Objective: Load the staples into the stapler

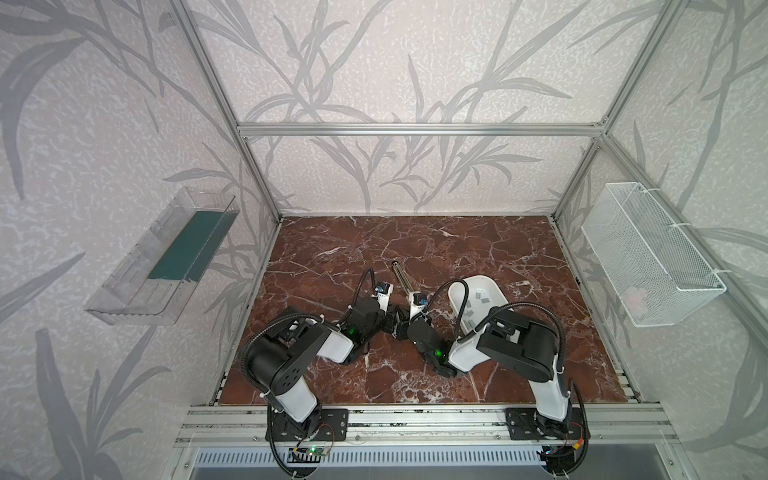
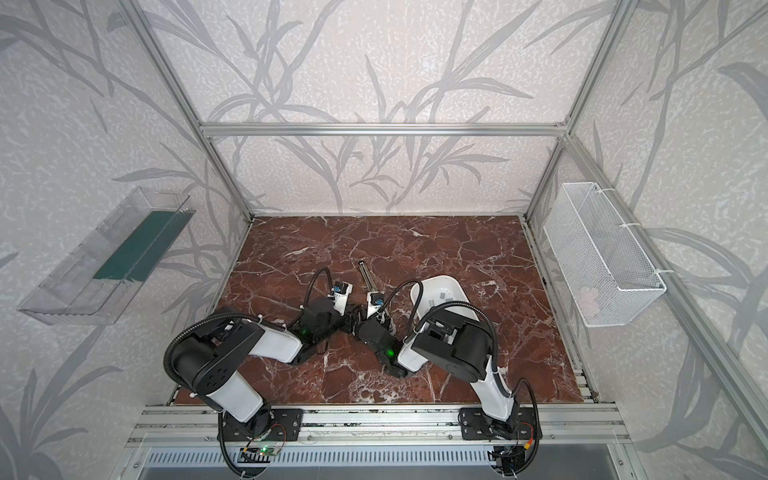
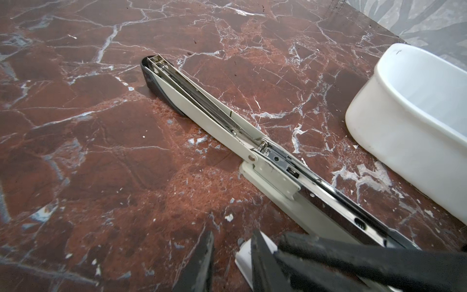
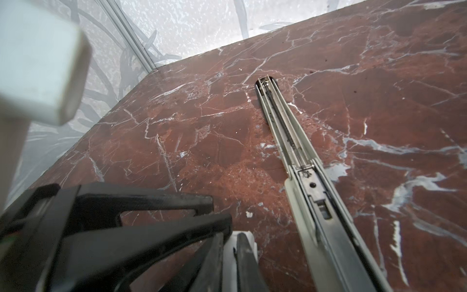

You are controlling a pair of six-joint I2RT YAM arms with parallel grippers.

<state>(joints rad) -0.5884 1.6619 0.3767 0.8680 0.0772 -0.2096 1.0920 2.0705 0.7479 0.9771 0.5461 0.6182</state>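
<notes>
The stapler (image 1: 401, 274) lies swung open on the marble table, its metal channel facing up (image 3: 202, 111) (image 4: 288, 141). Both grippers meet just left of its near end. My right gripper (image 4: 232, 236) is shut on a small pale flat piece (image 4: 230, 257) (image 3: 243, 255); I cannot tell whether it is a strip of staples. My left gripper (image 3: 232, 233) has its jaws close together with part of the pale piece showing between them, and one finger lies against that piece. Grey staples (image 1: 482, 297) lie loose in the white tray (image 1: 461, 286).
The white tray (image 3: 404, 121) stands close to the right of the stapler. A clear bin (image 1: 166, 257) hangs on the left wall and a white mesh basket (image 1: 648, 257) on the right wall. Aluminium frame posts edge the table.
</notes>
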